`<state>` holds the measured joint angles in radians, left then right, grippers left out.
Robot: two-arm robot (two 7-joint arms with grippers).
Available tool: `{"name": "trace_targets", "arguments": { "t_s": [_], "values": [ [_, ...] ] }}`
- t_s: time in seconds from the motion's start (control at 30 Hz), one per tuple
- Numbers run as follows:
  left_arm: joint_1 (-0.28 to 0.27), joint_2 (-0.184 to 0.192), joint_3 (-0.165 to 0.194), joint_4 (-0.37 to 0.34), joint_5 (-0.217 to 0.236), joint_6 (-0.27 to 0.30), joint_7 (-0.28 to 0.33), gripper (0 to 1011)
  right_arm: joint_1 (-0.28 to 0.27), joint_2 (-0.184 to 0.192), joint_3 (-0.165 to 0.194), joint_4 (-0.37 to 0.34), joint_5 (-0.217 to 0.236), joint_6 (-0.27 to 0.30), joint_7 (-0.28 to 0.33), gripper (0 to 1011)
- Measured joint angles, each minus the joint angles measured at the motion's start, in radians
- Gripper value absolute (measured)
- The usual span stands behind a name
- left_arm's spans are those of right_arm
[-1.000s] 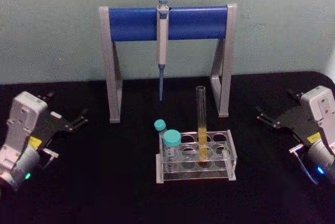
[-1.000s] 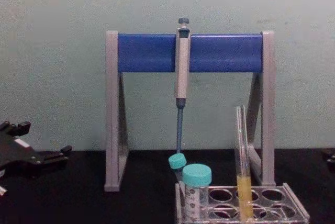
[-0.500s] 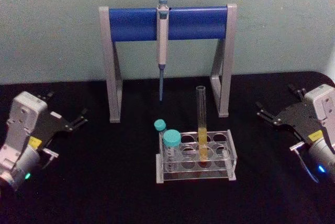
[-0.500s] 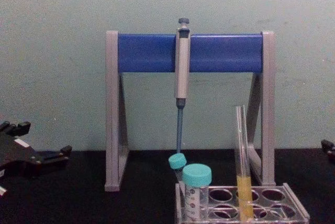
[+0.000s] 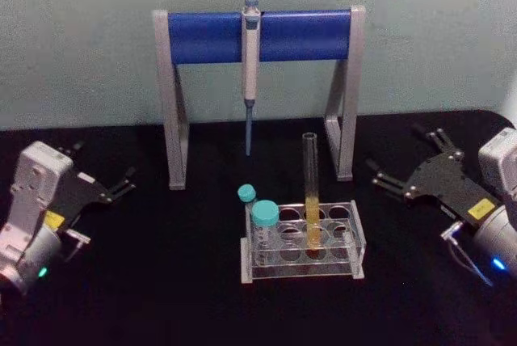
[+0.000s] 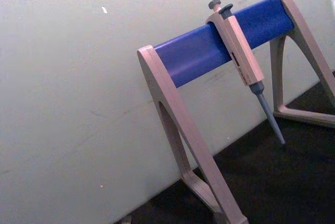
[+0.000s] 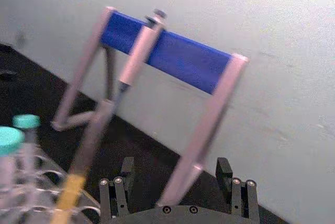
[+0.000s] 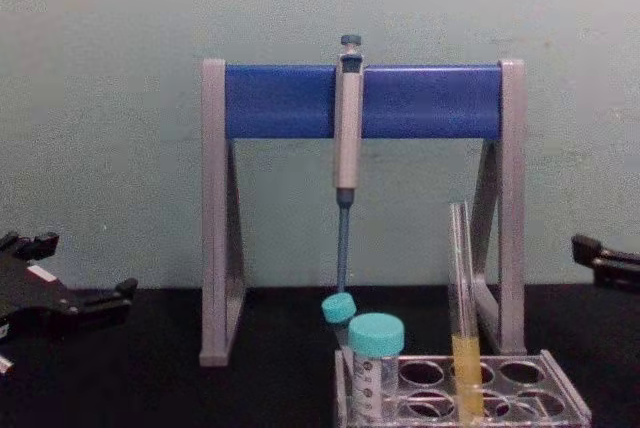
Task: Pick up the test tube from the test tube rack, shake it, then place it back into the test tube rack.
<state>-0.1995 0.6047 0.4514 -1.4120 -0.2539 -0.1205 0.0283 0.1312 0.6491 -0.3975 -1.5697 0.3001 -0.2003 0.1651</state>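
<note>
Black table (image 5: pixel 161 281) before a pale green wall. Upright in a middle hole of the test tube rack (image 5: pixel 358 242), row hard to judge: test tube (image 5: pixel 310 176), yellow liquid low down, untouched. Beside it in the rack, two teal-capped tubes (image 5: pixel 265 215). Behind, grey-and-blue stand (image 5: pixel 210 36) with hanging pipette (image 5: pixel 250 55). Right gripper (image 5: pixel 396 154) right of the rack, well apart, jaws spread. Left gripper (image 5: pixel 103 162) far left, jaws parted.
</note>
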Motion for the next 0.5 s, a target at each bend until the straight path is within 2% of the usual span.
{"name": "trace_targets", "arguments": {
  "t_s": [0.17,0.33,0.4,0.5],
  "values": [
    [0.0,0.0,0.0,0.0,0.0,0.0,0.0,1001,0.002,0.007,-0.002,-0.017,0.056,-0.001,0.106,1000],
    [0.0,0.0,0.0,0.0,0.0,0.0,0.0,1001,0.011,-0.002,-0.007,-0.018,0.095,0.016,0.166,1000],
    [0.0,0.0,0.0,0.0,0.0,0.0,0.0,1001,0.021,-0.017,-0.01,-0.014,0.126,0.044,0.202,1000],
    [0.0,0.0,0.0,0.0,0.0,0.0,0.0,1001,0.035,-0.041,-0.012,-0.004,0.152,0.082,0.224,1000]
  ]
}}
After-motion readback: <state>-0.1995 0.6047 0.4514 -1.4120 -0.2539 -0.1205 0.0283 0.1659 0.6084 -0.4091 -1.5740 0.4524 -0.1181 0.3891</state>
